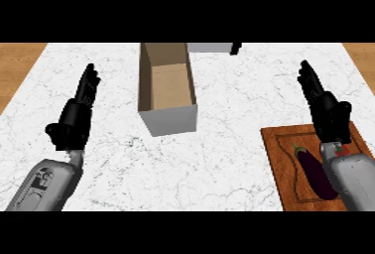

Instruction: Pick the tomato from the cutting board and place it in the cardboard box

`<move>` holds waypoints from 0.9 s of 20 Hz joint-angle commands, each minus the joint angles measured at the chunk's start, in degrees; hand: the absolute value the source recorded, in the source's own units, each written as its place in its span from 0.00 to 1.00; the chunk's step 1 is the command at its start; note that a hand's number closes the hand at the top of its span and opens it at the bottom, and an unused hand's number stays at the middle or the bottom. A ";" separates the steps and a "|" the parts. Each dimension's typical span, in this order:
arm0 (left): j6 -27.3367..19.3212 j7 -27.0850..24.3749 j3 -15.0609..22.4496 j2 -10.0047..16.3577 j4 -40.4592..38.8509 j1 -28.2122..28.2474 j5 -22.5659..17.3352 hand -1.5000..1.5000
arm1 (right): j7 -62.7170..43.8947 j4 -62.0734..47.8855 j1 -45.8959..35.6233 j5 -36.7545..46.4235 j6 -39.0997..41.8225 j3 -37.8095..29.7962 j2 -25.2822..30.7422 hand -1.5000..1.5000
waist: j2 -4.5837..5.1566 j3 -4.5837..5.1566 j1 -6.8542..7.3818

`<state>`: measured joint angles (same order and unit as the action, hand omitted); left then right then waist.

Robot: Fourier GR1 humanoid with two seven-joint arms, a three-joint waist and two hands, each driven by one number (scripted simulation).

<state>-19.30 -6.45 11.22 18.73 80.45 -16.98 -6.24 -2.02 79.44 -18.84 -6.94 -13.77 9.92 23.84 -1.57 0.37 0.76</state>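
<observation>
As right hand (330, 113) overhangs cutting board (282, 161) edge, cardboard box (170, 119) well apart.

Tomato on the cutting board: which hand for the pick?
Right. The right hand is over the cutting board, tomato half hidden under its wrist; the left hand is left of the box.

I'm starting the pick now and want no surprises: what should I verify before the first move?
1. Tomato in clear view: not ok, only a red sliver shows beside the right forearm.
2. Right hand open: ok, fingers straight.
3. Cardboard box open on top: ok.
4. Room around the tomato: not ok, an eggplant lies close by on the cutting board.
5. Left hand out of the way: ok, open at the view's left, apart from the box.
</observation>
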 commanded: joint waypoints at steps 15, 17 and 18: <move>2.83 8.90 0.19 5.12 5.18 15.53 3.13 0.50 | 29.31 -20.24 3.76 -9.14 8.92 -24.90 5.91 0.00 | 1.62 -0.43 -0.27; 2.73 7.92 0.32 5.04 5.11 17.00 3.04 0.50 | 28.63 -17.86 7.37 -4.45 9.89 -21.97 10.05 0.00 | 1.58 -0.41 -0.41; 3.86 11.02 -0.97 5.71 3.02 13.35 1.67 0.50 | 25.88 -17.38 7.41 -3.45 12.02 -21.12 13.74 0.00 | 1.64 -0.39 -0.81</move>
<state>-16.42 2.39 11.27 24.05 84.05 -2.85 -4.01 22.45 63.52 -13.65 -13.42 -6.14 -12.13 32.38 0.07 -0.07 0.36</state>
